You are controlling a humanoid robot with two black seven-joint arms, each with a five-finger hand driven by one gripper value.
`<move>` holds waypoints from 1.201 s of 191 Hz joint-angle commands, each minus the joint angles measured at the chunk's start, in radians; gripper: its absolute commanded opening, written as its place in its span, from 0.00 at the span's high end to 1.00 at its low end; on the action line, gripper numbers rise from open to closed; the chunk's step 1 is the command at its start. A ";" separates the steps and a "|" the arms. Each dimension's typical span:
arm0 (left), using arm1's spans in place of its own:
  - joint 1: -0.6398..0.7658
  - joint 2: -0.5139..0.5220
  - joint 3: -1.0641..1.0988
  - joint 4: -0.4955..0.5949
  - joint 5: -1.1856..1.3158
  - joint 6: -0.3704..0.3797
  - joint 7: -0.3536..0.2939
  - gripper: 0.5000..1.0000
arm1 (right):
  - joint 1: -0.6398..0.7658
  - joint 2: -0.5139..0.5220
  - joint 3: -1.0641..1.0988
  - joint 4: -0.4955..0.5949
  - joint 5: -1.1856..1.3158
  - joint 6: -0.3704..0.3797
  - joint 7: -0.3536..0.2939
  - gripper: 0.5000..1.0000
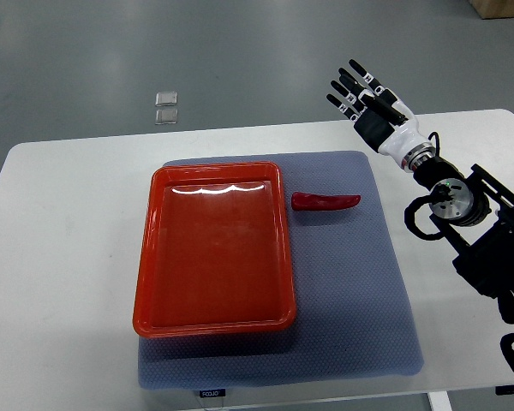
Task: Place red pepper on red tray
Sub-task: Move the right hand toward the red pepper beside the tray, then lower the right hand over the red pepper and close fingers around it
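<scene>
A red pepper [325,202] lies flat on the grey mat [360,291], just right of the red tray [214,249]. The tray is rectangular, shallow and has nothing in it. My right hand [366,98] hovers past the mat's far right corner, up and right of the pepper, well apart from it. Its fingers are spread and hold nothing. The right arm [463,214] comes in from the right edge. The left arm does not show.
The mat lies on a white table [60,257], whose front edge runs along the bottom of the picture. Two small clear plastic pieces [166,107] lie on the floor beyond the table's far edge.
</scene>
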 commanded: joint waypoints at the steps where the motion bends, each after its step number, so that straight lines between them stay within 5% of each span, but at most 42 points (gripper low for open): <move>1: -0.002 0.000 -0.001 0.009 0.000 0.000 0.001 0.00 | -0.001 0.000 0.001 0.000 0.000 -0.001 0.001 0.17; 78: -0.002 0.000 -0.004 0.006 0.000 0.005 -0.002 0.00 | 0.022 -0.039 -0.050 0.000 -0.029 0.056 -0.003 0.17; 164: -0.002 0.000 -0.001 -0.010 0.002 -0.009 -0.004 0.00 | 0.462 -0.381 -0.852 0.099 -0.571 0.204 -0.103 0.17; 229: -0.002 0.000 -0.001 -0.010 0.002 -0.009 -0.002 0.00 | 0.552 -0.358 -1.028 0.122 -0.696 0.093 -0.105 0.18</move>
